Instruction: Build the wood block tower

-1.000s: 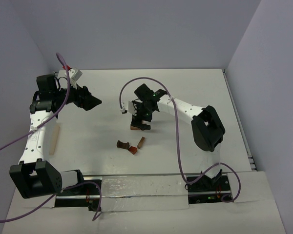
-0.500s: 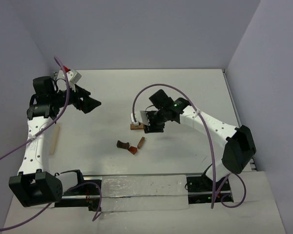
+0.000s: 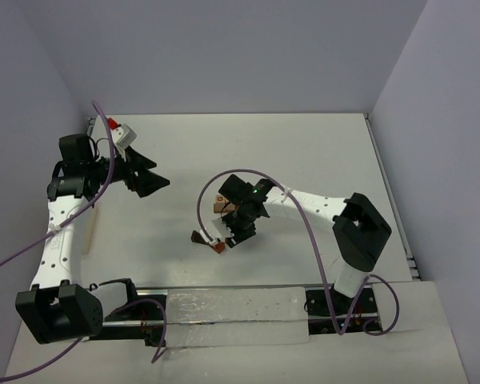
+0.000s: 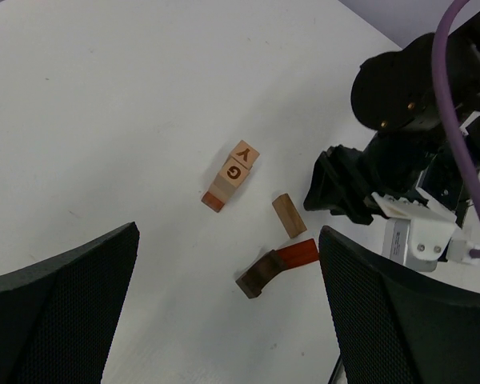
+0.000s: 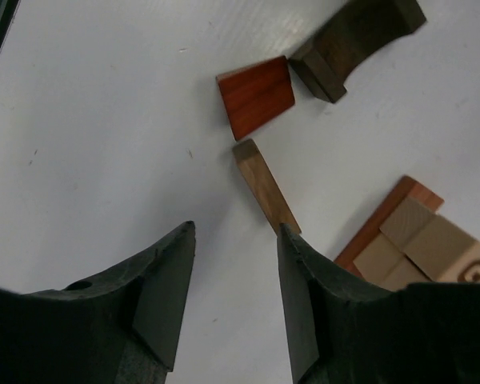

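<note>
The blocks for the tower are found near the middle of the white table (image 3: 320, 144), in two small groups. Two tan lettered blocks (image 4: 238, 162) are set in a row with a reddish slab (image 4: 214, 200). Whether this is an upright start of the tower or a row lying flat cannot be told. Just beside them a tan stick (image 5: 264, 186), a red wedge (image 5: 256, 96) and a dark brown arch (image 5: 356, 36) are scattered. The wedge and arch are touching or nearly so, and the stick's far end lies just beside the wedge.

The pieces are judged to be light, stiff and smooth-faced, so they are easily nudged or twisted if one finger lands first. The stick is best taken across its narrow width at mid-length. The wedge should be gripped on its parallel sides, not on its slope.

The right gripper (image 5: 236, 230) is held low over the table, jaws part-way apart with nothing between them, and the stick lies just ahead. The left gripper (image 4: 228, 232) is held well away, jaws spread wide and empty.

Little room for fingers is left around the stick, with the wedge at one end and the lettered group near the other. A purple cable (image 4: 438, 40) is draped along the right arm. A pale wooden strip (image 3: 90, 228) lies well apart at the left.
</note>
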`<act>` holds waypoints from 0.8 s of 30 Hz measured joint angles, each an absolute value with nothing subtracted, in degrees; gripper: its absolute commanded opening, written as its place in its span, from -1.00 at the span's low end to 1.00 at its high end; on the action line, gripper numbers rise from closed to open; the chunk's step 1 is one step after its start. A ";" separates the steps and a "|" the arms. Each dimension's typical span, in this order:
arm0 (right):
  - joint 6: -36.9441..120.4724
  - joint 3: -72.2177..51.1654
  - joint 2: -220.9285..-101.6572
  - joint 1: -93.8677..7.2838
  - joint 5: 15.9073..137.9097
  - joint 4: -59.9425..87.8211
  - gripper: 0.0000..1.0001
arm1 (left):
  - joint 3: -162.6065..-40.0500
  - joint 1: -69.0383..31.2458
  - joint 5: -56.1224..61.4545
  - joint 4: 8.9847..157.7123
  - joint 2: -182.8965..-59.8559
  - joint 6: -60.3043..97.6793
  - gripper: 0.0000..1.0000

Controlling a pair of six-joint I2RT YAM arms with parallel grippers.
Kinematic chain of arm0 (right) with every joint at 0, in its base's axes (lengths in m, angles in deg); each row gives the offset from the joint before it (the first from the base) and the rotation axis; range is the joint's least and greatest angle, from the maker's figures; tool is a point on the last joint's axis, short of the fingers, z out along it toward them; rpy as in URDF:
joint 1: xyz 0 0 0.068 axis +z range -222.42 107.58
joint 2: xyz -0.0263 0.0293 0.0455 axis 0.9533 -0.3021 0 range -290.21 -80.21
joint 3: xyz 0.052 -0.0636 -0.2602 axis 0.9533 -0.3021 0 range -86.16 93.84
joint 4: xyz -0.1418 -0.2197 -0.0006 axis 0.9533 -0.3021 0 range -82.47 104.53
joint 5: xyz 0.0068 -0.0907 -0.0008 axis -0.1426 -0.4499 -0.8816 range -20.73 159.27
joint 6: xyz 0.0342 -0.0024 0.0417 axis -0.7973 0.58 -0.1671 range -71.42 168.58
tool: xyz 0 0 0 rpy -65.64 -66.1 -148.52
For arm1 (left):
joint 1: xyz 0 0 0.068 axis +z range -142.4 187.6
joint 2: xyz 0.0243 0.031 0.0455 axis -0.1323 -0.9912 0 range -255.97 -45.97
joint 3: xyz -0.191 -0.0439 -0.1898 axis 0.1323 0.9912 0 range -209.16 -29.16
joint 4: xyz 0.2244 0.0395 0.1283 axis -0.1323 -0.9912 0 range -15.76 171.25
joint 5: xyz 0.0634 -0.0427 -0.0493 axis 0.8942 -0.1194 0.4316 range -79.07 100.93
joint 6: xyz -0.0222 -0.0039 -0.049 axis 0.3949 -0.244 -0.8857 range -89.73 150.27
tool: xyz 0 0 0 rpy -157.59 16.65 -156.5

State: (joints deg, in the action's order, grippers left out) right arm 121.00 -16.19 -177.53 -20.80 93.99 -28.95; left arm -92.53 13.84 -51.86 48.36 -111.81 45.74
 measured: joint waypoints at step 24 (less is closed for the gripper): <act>124.15 -14.59 -186.86 -18.29 88.80 -25.40 -0.50 | -88.10 13.84 -51.92 49.80 -110.06 44.31 0.99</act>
State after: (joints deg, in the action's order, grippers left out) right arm 124.15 -14.59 -186.86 -18.29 88.80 -25.40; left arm -88.10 13.84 -51.92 49.80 -110.06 44.31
